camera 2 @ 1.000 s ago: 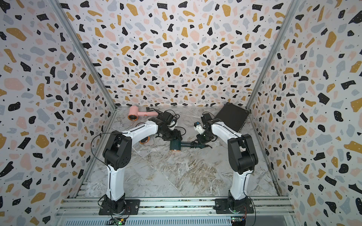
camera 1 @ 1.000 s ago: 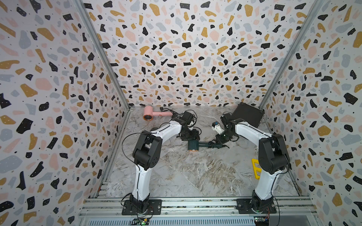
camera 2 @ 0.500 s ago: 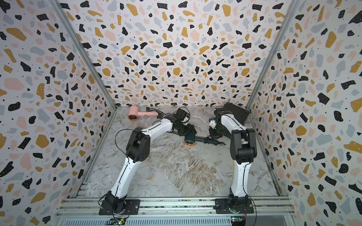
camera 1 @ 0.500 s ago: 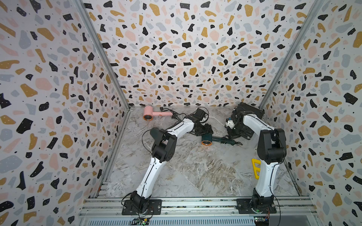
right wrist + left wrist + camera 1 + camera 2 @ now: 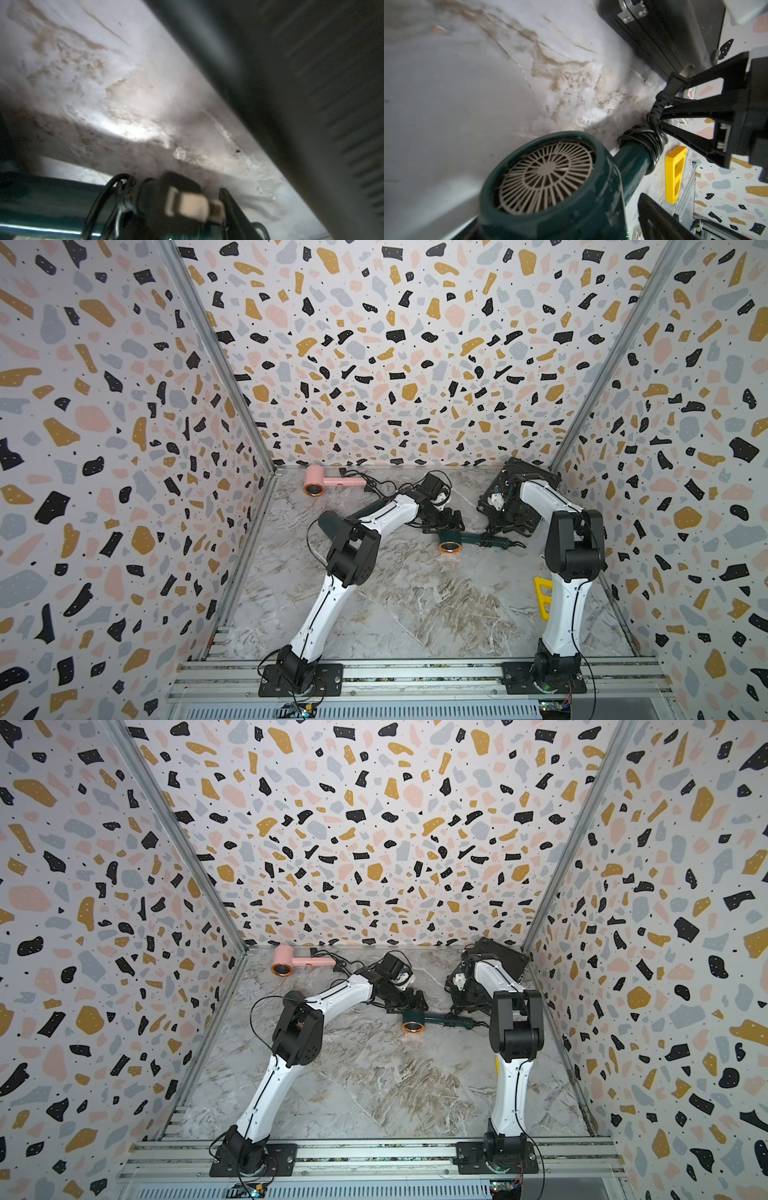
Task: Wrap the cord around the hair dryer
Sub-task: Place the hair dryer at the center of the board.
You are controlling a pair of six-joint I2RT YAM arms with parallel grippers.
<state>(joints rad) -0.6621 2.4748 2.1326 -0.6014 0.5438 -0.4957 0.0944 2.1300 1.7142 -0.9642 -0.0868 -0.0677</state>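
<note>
**Finding 1.** The green hair dryer (image 5: 453, 540) lies flat on the marble table (image 5: 415, 605), just in front of the black case (image 5: 664, 35). Its handle end points toward the case and its head away from it.

**Finding 2.** The cord (image 5: 644, 138) is wound in several tight turns round the handle's end. The plug (image 5: 187, 204) stands off from the coils, toward the case.

**Finding 3.** Right gripper (image 5: 664, 99): the jaws are parted, with the plug's stem between the tips. Whether they grip it cannot be told.

**Finding 4.** Left gripper (image 5: 446, 524): it is at the dryer's head, on the side farther from the case. The jaws are spread around the head and hold it, with a finger (image 5: 654, 218) on either side.

**Finding 5.** A pink hair dryer (image 5: 322, 482) lies well apart from the case, along the same back wall.

**Finding 6.** A yellow block (image 5: 541, 601) sits forward of the case, beside the right arm.
</note>
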